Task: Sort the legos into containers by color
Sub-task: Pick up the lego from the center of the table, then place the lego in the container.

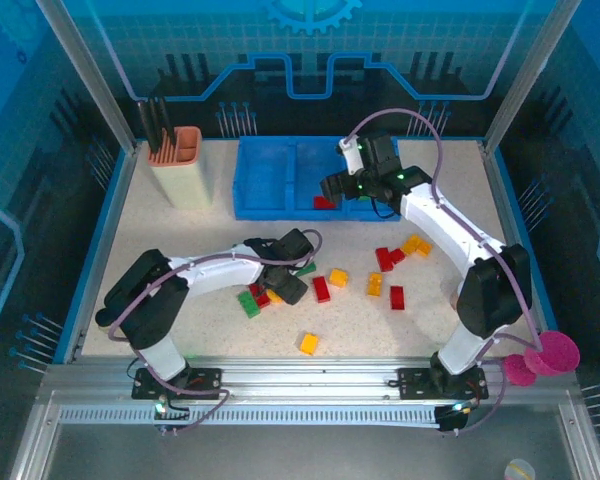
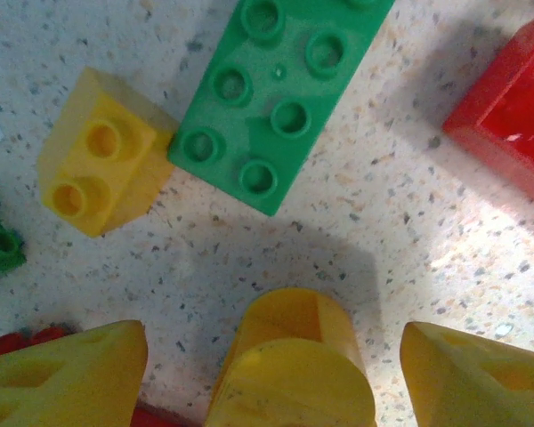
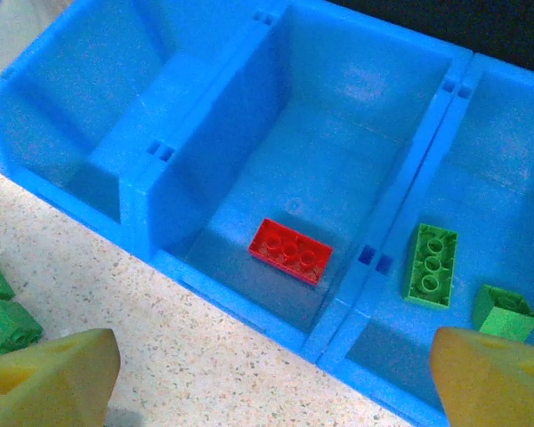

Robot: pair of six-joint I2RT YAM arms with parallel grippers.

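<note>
2 green legos (image 3: 432,264), rt container (image 3: 516,178)

- yellow piece (image 2: 289,365) between the left gripper (image 2: 274,342) fingers (image 2: 71,378): cut by the frame bottom, shape unclear
- long green brick (image 2: 280,98): far end runs past the frame top
- big red brick (image 2: 512,116): cut by the frame's right side
- red studs (image 2: 22,339): rest hidden behind a finger
- top view: right gripper (image 1: 332,190) covers part of the flat red brick (image 1: 323,203) in the tray (image 1: 265,180) middle compartment; right compartment mostly behind the arm
- right wrist view: green pair (image 3: 2,307) off the tray's near-left corner, cut by the frame's left side
</note>
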